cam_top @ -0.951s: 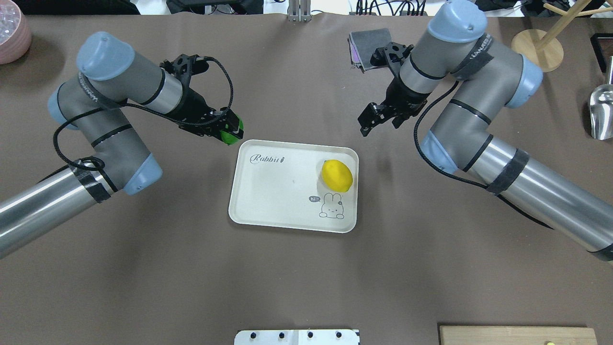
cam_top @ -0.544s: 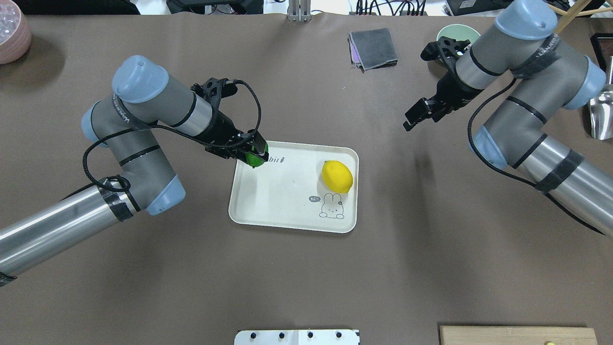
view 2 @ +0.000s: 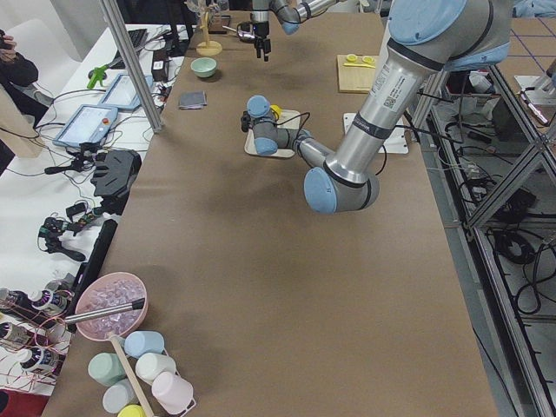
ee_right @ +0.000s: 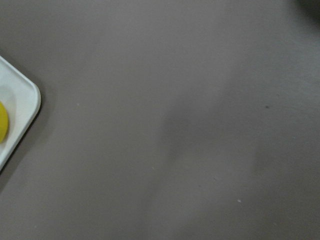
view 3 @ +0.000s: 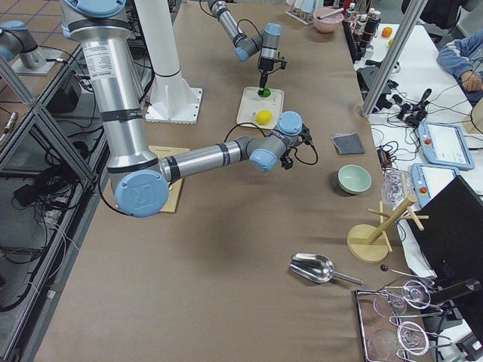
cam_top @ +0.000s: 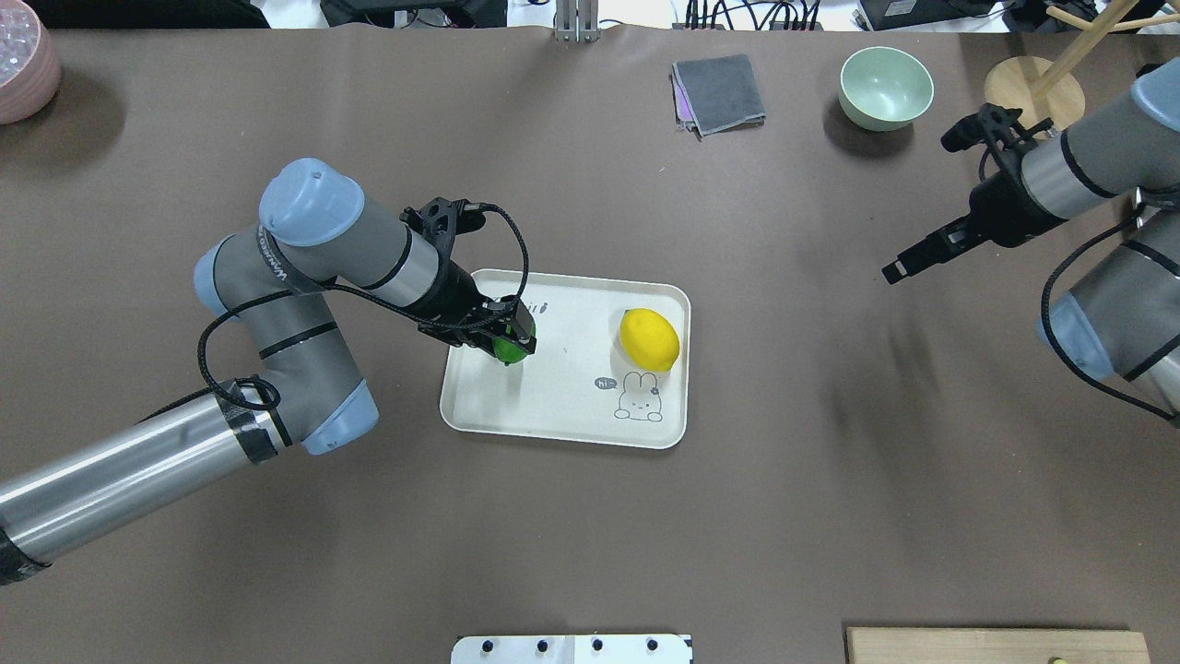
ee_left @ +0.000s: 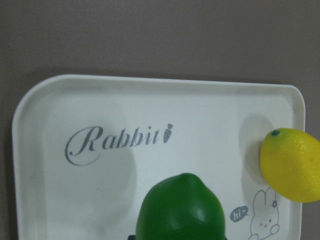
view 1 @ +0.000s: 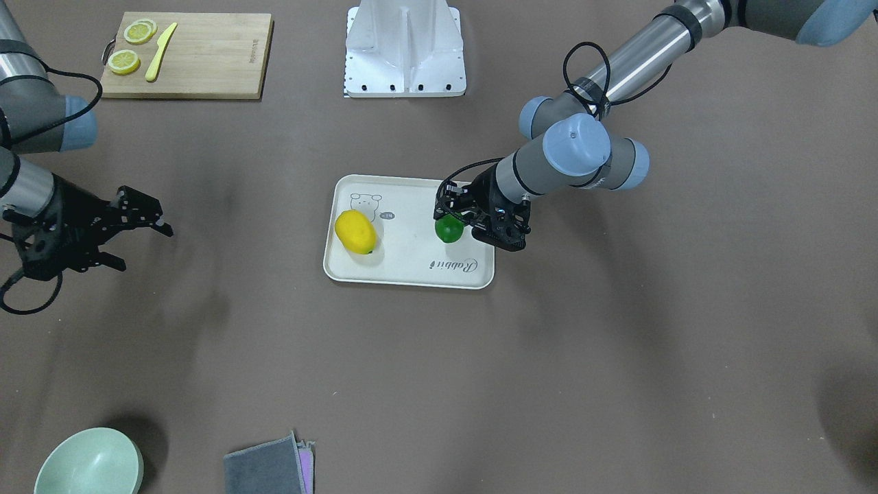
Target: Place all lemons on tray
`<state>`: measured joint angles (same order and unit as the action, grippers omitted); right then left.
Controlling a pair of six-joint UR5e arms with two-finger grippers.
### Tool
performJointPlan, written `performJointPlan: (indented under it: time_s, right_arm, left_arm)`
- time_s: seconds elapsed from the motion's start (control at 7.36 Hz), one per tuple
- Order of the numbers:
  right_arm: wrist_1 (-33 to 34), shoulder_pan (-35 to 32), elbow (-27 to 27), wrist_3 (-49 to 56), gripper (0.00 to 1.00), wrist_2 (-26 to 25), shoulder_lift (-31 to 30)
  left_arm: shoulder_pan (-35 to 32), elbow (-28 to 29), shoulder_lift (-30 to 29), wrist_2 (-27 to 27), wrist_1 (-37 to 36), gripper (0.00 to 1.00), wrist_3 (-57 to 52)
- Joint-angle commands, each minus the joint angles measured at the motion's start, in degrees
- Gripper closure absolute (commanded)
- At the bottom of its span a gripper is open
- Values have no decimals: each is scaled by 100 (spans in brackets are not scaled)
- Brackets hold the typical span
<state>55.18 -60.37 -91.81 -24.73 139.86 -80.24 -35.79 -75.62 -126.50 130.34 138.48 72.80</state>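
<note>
The cream-white tray (cam_top: 544, 392) marked "Rabbit" lies mid-table. The yellow lemon (cam_top: 650, 338) rests on its right side, by the rabbit drawing, and also shows in the front view (view 1: 355, 232) and the left wrist view (ee_left: 290, 165). My left gripper (cam_top: 512, 339) is shut on the green lemon (cam_top: 507, 351) and holds it just above the tray's left part (view 1: 448, 230). In the left wrist view the green lemon (ee_left: 181, 210) hangs over the tray floor (ee_left: 200, 115). My right gripper (cam_top: 908, 263) is open and empty, well to the right of the tray (view 1: 140, 247).
A wooden cutting board (view 1: 199, 51) with lemon slices and a yellow knife lies near the robot's base. A green bowl (cam_top: 885, 85), a grey cloth (cam_top: 717, 92), a wooden stand (cam_top: 1032, 92), a metal scoop (cam_top: 1157, 217) and a pink bowl (cam_top: 23, 74) line the far edge and sides.
My left gripper carried the green lemon rightward from beside the tray's far left corner to above the tray. My right arm drew back to the right, away from the tray.
</note>
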Motion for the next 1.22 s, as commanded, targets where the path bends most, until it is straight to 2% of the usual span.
performJointPlan:
  time_s: [0.0,0.14,0.27,0.41,0.54,0.82,0.95,1.09]
  right_arm:
    - [176,-657,-48,240,1,-64,-508]
    - [613,-913,-100,249,1,-64,-554]
    - [1148,-1107,-239,249,1,-64,-554]
    - [2032,-1361,-423,249,1,-73,-519]
    - [2798,-1529,-530,275,1,-151,-502]
    - [3784,-1958,-540,992,1,-353,-554]
    - [4294,-2222,-540,1510,1,-467,-537]
    - [4561,-2321,-531,1584,1,-469,-554]
  left_arm:
    - [37,12,11,-44,4,17,23]
    - [45,-14,2,-53,-5,2,23]
    - [45,-31,2,-53,-14,2,15]
    - [-7,-153,-6,-53,-57,2,41]
    - [-382,-268,46,104,-258,2,15]
    - [-1120,-531,264,518,-837,2,-56]
    - [-1393,-741,440,510,-1023,2,-56]
    - [-1605,-1074,624,510,-1346,2,-90]
